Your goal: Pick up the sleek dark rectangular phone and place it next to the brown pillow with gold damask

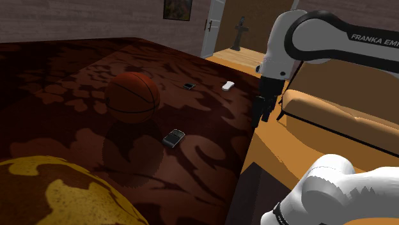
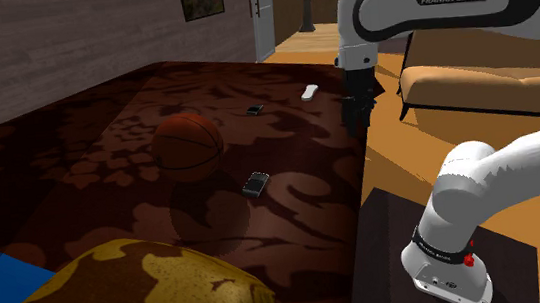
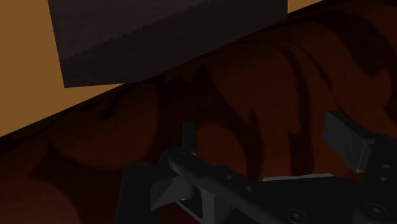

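Listed across the shoulder view, left to right.

1. Pillow point(image 1: 54, 192): brown with gold damask, at the near left corner of the bed point(image 1: 77, 70). This is the destination. Its bulging flank slopes, so a phone released against it rather than beside it may slide or tip.

2. Basketball point(image 1: 133, 96): rests mid-bed, near the phone and up-left of it. Judged the main obstacle. An arm or finger brushing it would set it rolling, possibly over the phone or toward the pillow.

3. Phone point(image 1: 172, 137): dark flat rectangle lying on the bed, just right of the ball and well apart from both pillow and gripper. It lies flat on soft, dark-patterned cloth. Fingers may dig into the cloth or skid off its thin edges, and a shallow grip may drop it in transit.

4. Second small dark slab point(image 1: 188, 85): farther up the bed, nearer the gripper. It is a look-alike. Which of the two is the intended phone is a judgement, and taking the wrong one is a real risk.

5. Small white object point(image 1: 227, 85): near the bed's right edge. It could be knocked off the bed by a low sweep.

6. Gripper point(image 1: 261, 117): hangs at the bed's right edge, pointing down, fingers point(image 3: 347, 137) parted and empty.

7. Sofa point(image 1: 332, 118): tan, beyond the gripper and off the bed. It has no part in the task.
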`<state>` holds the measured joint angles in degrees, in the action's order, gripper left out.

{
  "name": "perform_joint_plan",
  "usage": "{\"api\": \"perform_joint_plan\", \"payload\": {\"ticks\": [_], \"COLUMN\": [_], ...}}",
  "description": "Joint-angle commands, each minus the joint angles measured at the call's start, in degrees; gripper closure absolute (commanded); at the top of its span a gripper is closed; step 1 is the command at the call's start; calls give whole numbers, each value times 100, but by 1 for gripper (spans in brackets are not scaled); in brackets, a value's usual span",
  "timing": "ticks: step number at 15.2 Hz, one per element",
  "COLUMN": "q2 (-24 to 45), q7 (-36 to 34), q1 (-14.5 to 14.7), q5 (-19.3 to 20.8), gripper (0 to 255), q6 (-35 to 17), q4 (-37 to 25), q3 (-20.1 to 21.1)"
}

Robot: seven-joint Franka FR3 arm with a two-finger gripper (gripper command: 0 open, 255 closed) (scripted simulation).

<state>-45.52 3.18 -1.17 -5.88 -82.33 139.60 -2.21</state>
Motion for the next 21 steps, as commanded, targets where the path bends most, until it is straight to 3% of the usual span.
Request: {"api": "perform_joint_plan", "payload": {"ticks": [1, 12, 21], "q2": [0, 1582, 3471], "q7": [0, -2822, -5040], "q1": [0, -272, -571], "q5": [0, -1059, -1097], "gripper": [0, 0, 0], "q6": [0, -1774, -3138], "q4": [0, -110, -928], "q3": [0, 1325, 2028]}}
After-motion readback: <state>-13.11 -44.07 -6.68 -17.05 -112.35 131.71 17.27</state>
